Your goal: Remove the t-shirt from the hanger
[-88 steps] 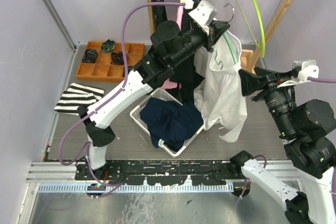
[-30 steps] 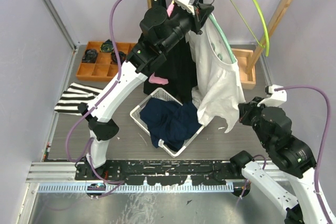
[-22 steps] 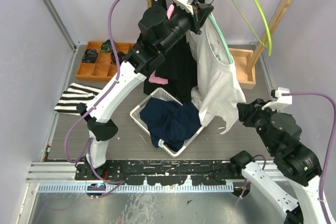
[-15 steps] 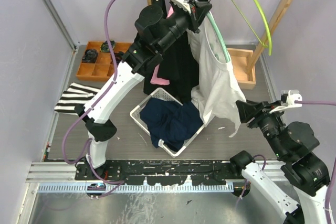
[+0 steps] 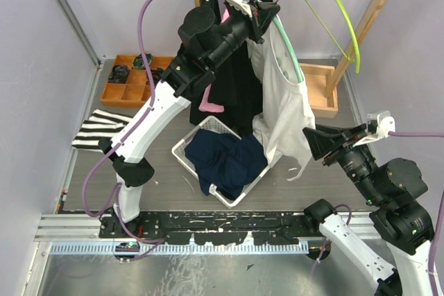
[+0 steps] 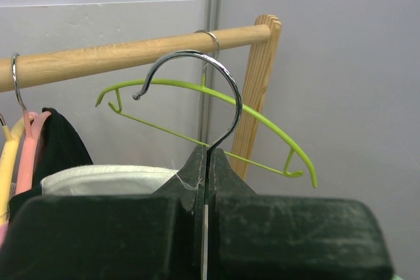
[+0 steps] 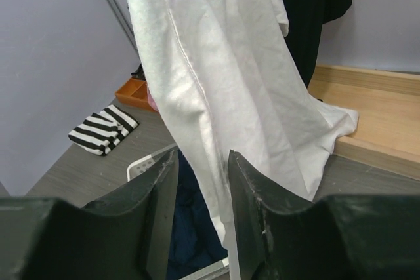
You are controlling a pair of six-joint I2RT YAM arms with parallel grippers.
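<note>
White t-shirt (image 5: pixel 284 109) on pale green hanger (image 5: pixel 289 50); hangs beside wooden rail (image 6: pixel 98 60) (above laundry basket (image 5: pixel 184 159)). Left gripper (image 6: pixel 207 162) clamped on hanger's metal hook. Right gripper (image 7: pixel 201 155) parted, empty, just beside shirt's lower hem.

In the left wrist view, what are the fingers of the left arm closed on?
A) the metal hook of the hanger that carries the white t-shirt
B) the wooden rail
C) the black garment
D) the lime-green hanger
A: the left fingers are shut on the stem of the metal hook, with the white t-shirt just beside them, while the lime-green hanger hangs free on the wooden rail behind.
</note>
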